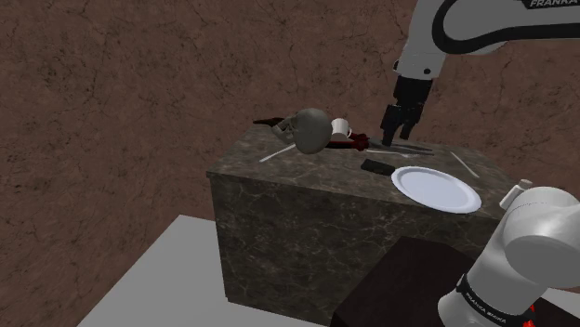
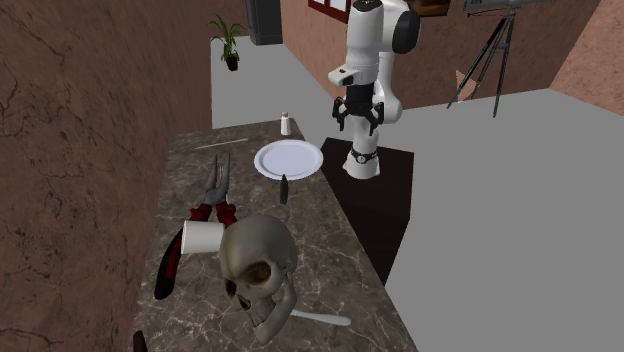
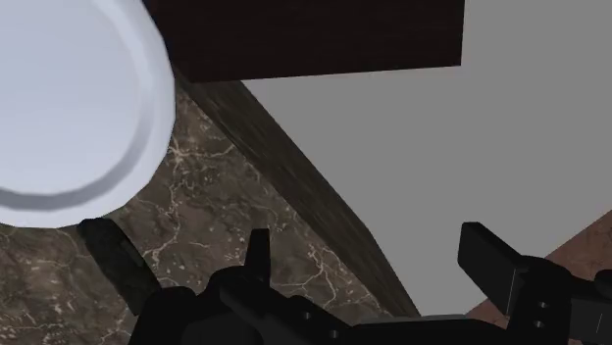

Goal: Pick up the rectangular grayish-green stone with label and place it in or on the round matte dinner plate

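Worktop holdings, from the arm's end outward.

- Stand (image 1: 409, 279): dark box, sitting against the marbled worktop (image 1: 279, 214).
- Gripper (image 1: 397, 137): black, hanging above the worktop's edge with its fingers spread wide and holding nothing. In the wrist view the gripper (image 3: 373, 265) is framing grey floor and the worktop's edge.
- Small white shaker (image 2: 285, 124): standing upright at the worktop's end, near the plate.
- Round white plate (image 1: 435, 189): lying flat, bare.
- Thin pale stick (image 1: 465, 164): lying flat near the plate.
- Dark rectangular stone (image 1: 376, 166): lying flat, just beside the plate's rim, on the side facing the skull. It is sitting below and to one side of the gripper; its label cannot be made out.
- Red-handled pliers (image 2: 215, 190): lying open beyond the stone.
- White cup (image 2: 203, 237): lying on its side beside the skull, over the pliers' handles.
- Grey skull (image 2: 258, 265): resting at the farther end, with a pale utensil (image 2: 320, 318) beside its jaw.
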